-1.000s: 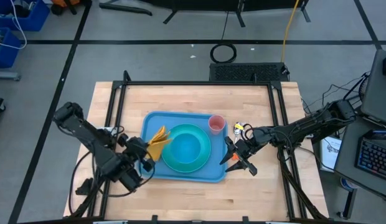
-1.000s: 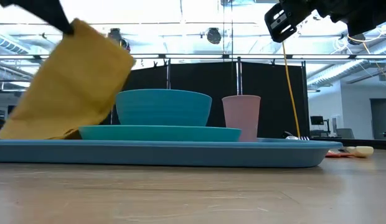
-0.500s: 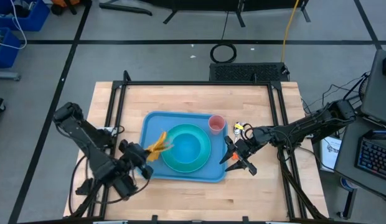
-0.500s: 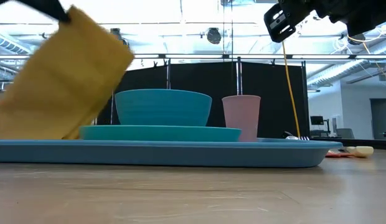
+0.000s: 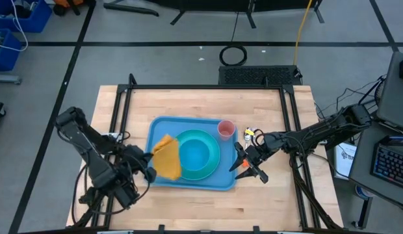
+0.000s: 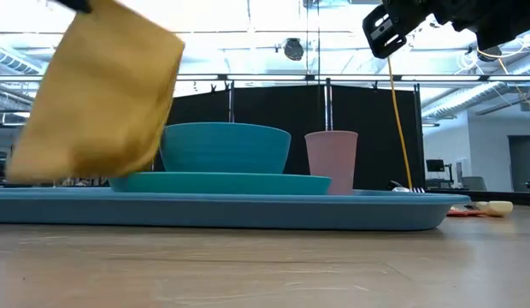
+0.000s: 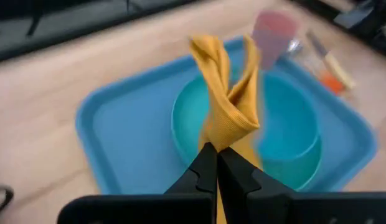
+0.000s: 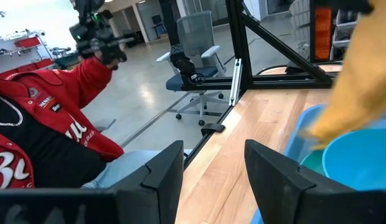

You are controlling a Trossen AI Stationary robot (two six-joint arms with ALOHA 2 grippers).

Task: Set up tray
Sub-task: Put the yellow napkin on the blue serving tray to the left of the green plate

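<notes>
- While the left gripper pinches an orange napkin with fingers closed tight, the cloth hangs over the left end of the tray.
- That light-blue tray lies mid-table, long axis left to right, nearer the left arm, holding a teal plate, bowl and pink cup.
- Right gripper waits just beside the tray's right edge, fingers spread, holding nothing.
- Wooden table; a person in red sits beyond.

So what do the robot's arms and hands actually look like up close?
Both arms are slim, dark, jointed limbs with black cables looping beside them. The left hand ends in two matte black, flat fingers that taper to narrow tips. The right hand has two broader black fingers with squared, angled ends. In the high view, the right arm is thin and black too. A yellow label is visible at the right wrist.
</notes>
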